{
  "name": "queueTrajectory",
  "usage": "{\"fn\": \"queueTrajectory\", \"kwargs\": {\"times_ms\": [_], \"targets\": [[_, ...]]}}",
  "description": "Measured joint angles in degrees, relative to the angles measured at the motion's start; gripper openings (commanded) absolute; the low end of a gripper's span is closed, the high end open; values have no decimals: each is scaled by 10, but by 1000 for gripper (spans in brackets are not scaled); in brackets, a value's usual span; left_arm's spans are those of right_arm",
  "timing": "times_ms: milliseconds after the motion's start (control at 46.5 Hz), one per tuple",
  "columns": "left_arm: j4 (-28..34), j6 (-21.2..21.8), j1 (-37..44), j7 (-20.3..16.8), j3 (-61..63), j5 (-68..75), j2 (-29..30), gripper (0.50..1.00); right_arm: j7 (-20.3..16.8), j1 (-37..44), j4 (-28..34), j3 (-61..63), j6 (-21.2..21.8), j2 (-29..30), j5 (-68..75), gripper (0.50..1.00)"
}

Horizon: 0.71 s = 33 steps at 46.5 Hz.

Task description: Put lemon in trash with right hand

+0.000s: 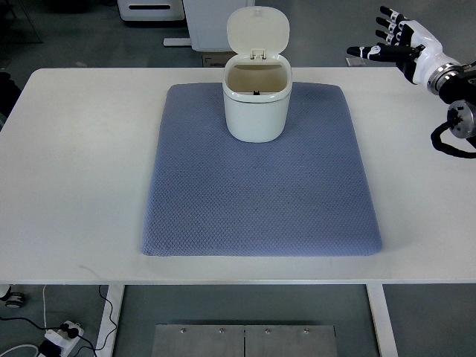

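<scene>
A cream trash bin (256, 104) stands at the far middle of the blue mat (260, 193), its lid (258, 31) flipped up and open. The inside of the bin looks light tan and I cannot see any lemon in it or anywhere on the table. My right hand (390, 41) hovers at the upper right, above the table's far right corner, well to the right of the bin. Its white and black fingers (393, 16) are spread and hold nothing. The left arm does not show.
The white table (82, 163) carries the mat, with bare surface left and right of it. Behind the far edge stands white equipment (201, 18) on a grey floor. Cables and a power strip (63, 335) lie below the front left.
</scene>
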Motion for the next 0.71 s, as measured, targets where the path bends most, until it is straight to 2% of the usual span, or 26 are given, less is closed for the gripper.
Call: {"fn": "queueTrajectory", "kwargs": {"times_ms": [151,280,409,516,710], "targets": [[0,0,0,0,0,0,0,1000,-80,-24,3,55,12,-5,2,1000],[0,0,0,0,0,0,0,1000,-117,-52,3,107,39,-5,2,1000],[0,0,0,0,0,0,0,1000,-120,-59,3,131,63,-5,9,1000],[0,0,0,0,0,0,0,1000,-120,-78,1,185,67,3,13,1000],[0,0,0,0,0,0,0,1000,-119,-120,-5,302,64,55,14,1000]]}}
